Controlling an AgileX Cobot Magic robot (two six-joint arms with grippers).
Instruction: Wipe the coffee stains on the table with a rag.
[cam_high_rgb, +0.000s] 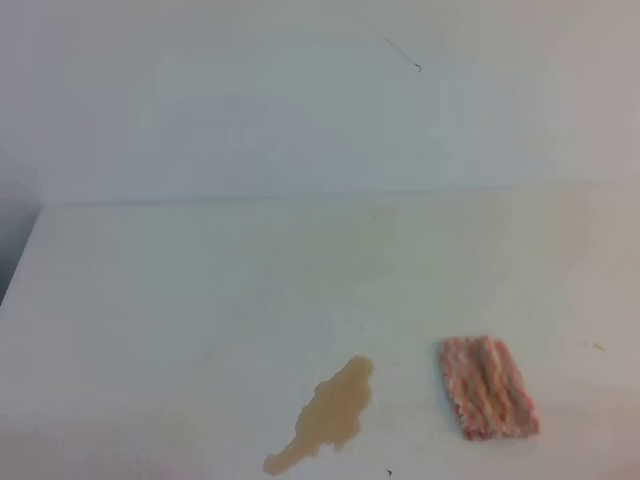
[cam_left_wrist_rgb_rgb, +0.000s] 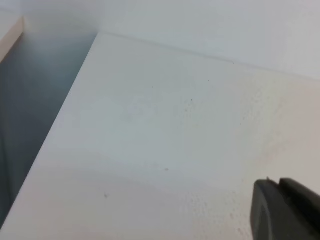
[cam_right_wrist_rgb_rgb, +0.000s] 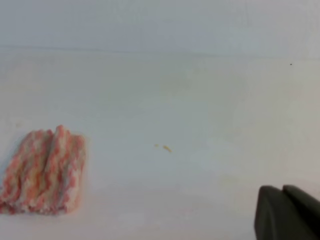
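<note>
One rag (cam_high_rgb: 488, 388) beside one coffee stain (cam_high_rgb: 328, 412); both grippers' spread is seemingly indeterminable.

Surface: the surface (cam_high_rgb: 200, 290) under me is wide, smooth, white to cream, meeting a pale wall along its far edge.
Left edge: from my left wrist view the surface (cam_left_wrist_rgb_rgb: 150, 125) drops off at its left side to a grey gap.
Coffee stains: the coffee stains (cam_high_rgb: 328, 414) lie near the front, one tan translucent blotch, elongated, narrowing to a tail at front left.
Rag: the rag (cam_high_rgb: 487, 387) lies flat just right of the blotch, apart from it; pink-and-white stripes, fuzzy knit (cam_right_wrist_rgb_rgb: 44, 172).
Crumb: a small yellowish speck (cam_right_wrist_rgb_rgb: 166, 148) sits right of the rag, well apart.
</note>
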